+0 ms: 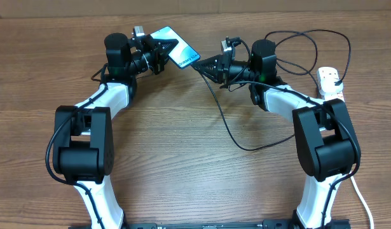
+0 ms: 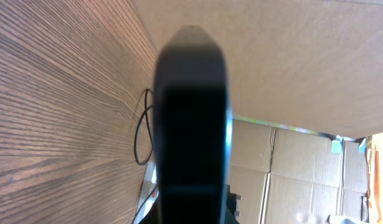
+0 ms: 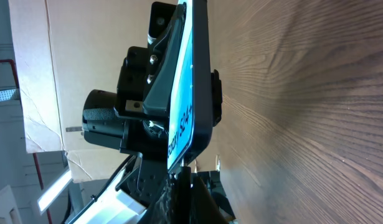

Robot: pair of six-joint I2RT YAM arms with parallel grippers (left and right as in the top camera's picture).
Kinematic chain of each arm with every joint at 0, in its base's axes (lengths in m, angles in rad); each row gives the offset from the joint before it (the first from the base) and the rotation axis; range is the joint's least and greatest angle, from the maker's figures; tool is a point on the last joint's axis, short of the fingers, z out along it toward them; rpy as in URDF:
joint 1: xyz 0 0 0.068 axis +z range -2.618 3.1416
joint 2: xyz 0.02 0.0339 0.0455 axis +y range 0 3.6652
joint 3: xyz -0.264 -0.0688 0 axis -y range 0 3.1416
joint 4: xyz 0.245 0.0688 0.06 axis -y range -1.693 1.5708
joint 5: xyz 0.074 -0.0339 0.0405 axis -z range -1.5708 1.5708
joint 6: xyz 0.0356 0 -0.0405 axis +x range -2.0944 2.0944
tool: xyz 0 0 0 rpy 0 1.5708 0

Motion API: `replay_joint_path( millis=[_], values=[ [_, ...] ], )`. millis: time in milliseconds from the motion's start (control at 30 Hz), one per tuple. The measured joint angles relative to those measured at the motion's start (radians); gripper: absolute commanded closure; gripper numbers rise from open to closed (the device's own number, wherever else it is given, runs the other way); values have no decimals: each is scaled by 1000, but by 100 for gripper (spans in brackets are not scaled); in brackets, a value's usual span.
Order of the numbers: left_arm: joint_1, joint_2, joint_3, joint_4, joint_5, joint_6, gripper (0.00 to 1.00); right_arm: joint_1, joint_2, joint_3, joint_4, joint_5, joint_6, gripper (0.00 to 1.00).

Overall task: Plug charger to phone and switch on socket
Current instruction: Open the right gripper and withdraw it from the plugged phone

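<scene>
My left gripper (image 1: 158,53) is shut on the phone (image 1: 177,49) and holds it tilted above the far middle of the table, blue screen up. In the left wrist view the phone (image 2: 191,124) fills the centre as a dark slab and hides the fingers. My right gripper (image 1: 206,65) is shut on the charger's connector tip, which touches the phone's lower end (image 3: 184,169). The phone's screen shows edge-on in the right wrist view (image 3: 184,118). The black cable (image 1: 228,130) loops over the table to the white socket (image 1: 329,84) at the far right.
Wood-grain table (image 1: 195,178). The charger cable (image 1: 309,35) makes wide loops behind the right arm. The socket's white cord (image 1: 362,197) runs down the right edge. Cardboard boxes (image 2: 303,174) stand beyond the table's far edge.
</scene>
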Motion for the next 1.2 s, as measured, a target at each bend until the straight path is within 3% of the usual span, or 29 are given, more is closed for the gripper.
replay_joint_path(
  millis=[433,500,567,700,767,1000,1200],
  values=[
    [-8,0,4,0,2,10,96,-1,0,0,0,8,1,93],
    [-10,0,4,0,15,7,96,-1,0,-1,32,9,10,75],
    [-31,-2,11,-8,51,4,96,1,3,-9,121,1,7,44],
    [-76,-29,34,-86,88,30,96,-24,16,-23,395,-84,52,16],
    [-74,-41,39,-104,99,57,96,-67,10,-23,452,-143,78,0],
    [8,-30,21,-249,81,203,96,-258,-94,-14,484,-252,93,0],
    [16,-26,16,-480,64,434,96,-285,-155,0,439,-319,74,0]
  ],
)
